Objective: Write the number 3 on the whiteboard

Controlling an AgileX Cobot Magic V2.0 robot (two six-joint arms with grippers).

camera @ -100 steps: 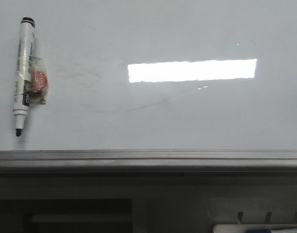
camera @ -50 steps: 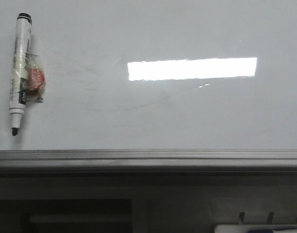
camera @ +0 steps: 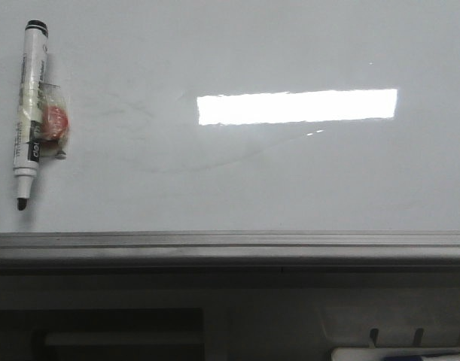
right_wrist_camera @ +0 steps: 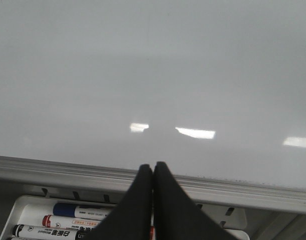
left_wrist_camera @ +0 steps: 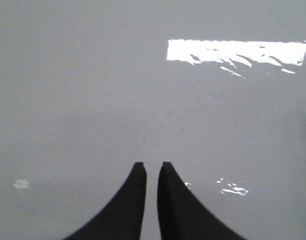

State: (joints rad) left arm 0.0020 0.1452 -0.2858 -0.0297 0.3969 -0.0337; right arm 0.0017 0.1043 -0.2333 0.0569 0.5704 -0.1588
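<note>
The whiteboard [camera: 290, 173] fills the front view, glossy white with faint grey smears [camera: 139, 113] and a grey bottom rail [camera: 230, 244]. No black number 3 shows on it. A black-capped white marker [camera: 28, 113] lies against the board at the far left, tip down, with a clear wrap and a red piece [camera: 53, 124] on its side. Neither gripper shows in the front view. My left gripper [left_wrist_camera: 153, 165] faces bare board [left_wrist_camera: 92, 75], its jaws nearly together and empty. My right gripper [right_wrist_camera: 153, 165] is shut and empty over the rail [right_wrist_camera: 67, 172].
A bright rectangular light reflection [camera: 297, 107] lies on the board right of centre. Below the rail, a white tray [right_wrist_camera: 22, 210] holds several markers, among them a blue-capped one [right_wrist_camera: 77, 210]. The tray's corner also shows in the front view [camera: 395, 353].
The marker at the far left has shifted slightly up and to the left on the board. Nothing else has visibly changed.
</note>
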